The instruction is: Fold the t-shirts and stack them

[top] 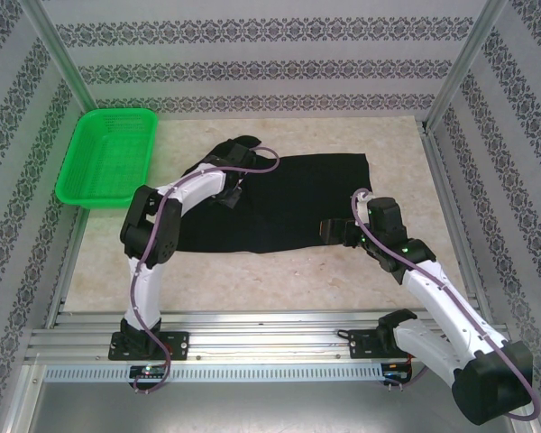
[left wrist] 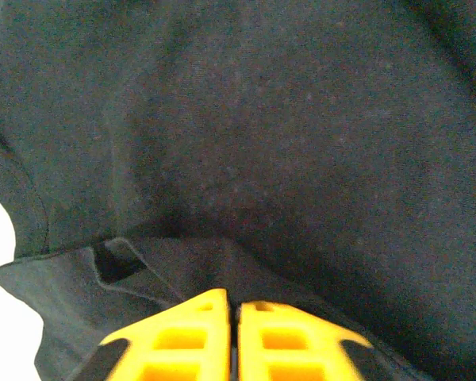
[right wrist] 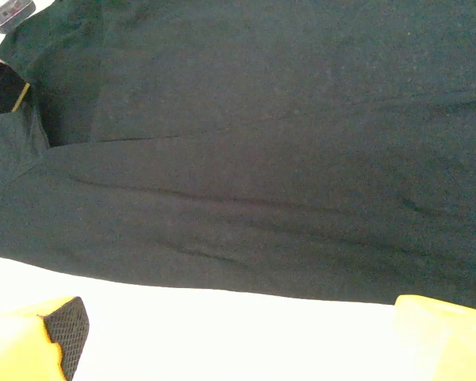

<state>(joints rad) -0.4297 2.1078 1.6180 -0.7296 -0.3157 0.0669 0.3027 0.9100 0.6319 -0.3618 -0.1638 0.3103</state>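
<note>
A black t-shirt (top: 298,203) lies spread flat across the middle of the table, folded over on its left side. My left gripper (top: 230,194) rests on that left part. In the left wrist view its yellow fingers (left wrist: 190,325) stand almost together, and a folded edge of the t-shirt (left wrist: 301,143) runs across above their tips (left wrist: 232,298). My right gripper (top: 334,232) hovers at the shirt's near right edge. Its fingers (right wrist: 32,341) are spread wide over bare table, with nothing between them, just short of the t-shirt's hem (right wrist: 262,143).
A green mesh basket (top: 108,158) sits at the table's far left corner. Metal frame posts (top: 455,72) and patterned walls close in the sides and back. Bare tabletop (top: 279,280) runs between the shirt and the arm bases.
</note>
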